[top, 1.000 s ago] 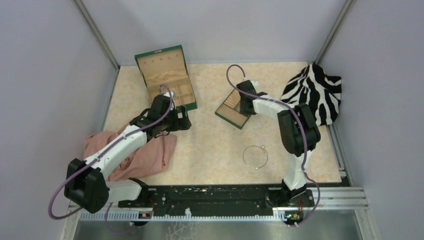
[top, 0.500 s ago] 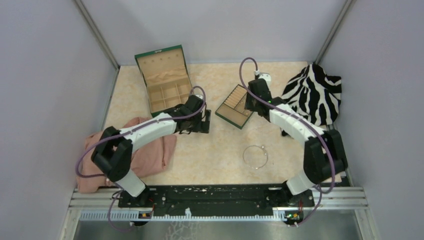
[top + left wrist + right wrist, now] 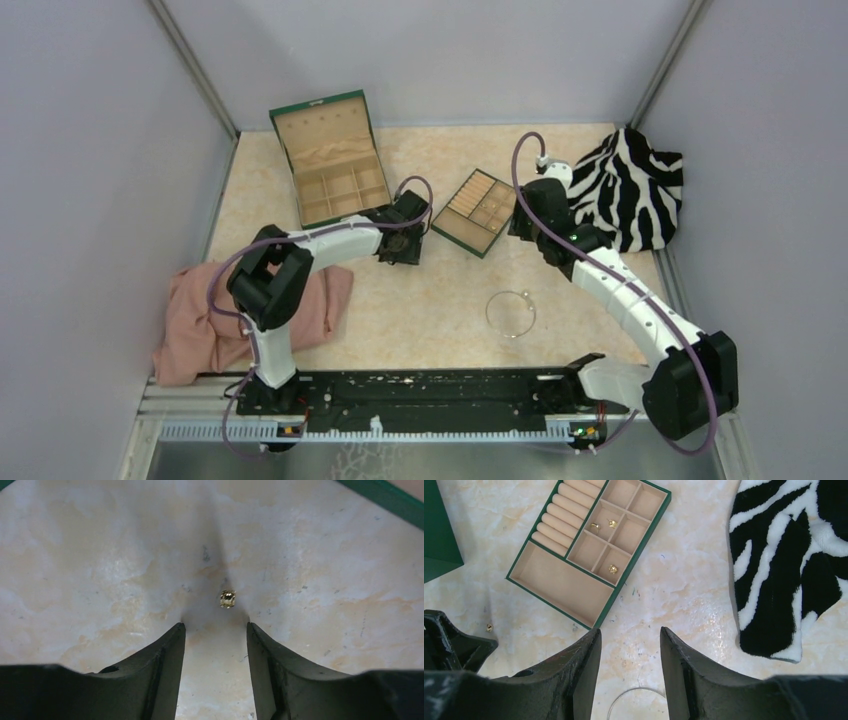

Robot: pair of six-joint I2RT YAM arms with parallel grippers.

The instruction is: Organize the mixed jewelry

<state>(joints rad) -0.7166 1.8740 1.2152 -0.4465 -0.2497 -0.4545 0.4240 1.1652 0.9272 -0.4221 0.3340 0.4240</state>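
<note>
- Beige marbled table top [image 3: 100, 555]: I am seeing a smooth, stone-look surface shining faintly, carrying small scuffs and specks.
- Tiny gold-coloured bead [image 3: 228, 599]: I am watching it glinting like polished metal.
- Black fingers [image 3: 160, 675] of the left gripper [image 3: 214, 627]: they are looking like matt, slightly grainy plastic.
- Tan compartment tray with green rim [image 3: 559, 582]: its lining is reading as soft, matt, velvety fabric.
- Black-and-white zebra-striped cloth [image 3: 789, 555]: it is showing a fuzzy pile.
- Thin silvery wire hoop [image 3: 488, 313]: it is gleaming as bare metal.

Table [image 3: 430, 300]: box [image 3: 322, 125], tray [image 3: 453, 232], hoop [image 3: 488, 312], bead [image 3: 228, 598], two cloths [image 3: 200, 320] [image 3: 630, 185]
</note>
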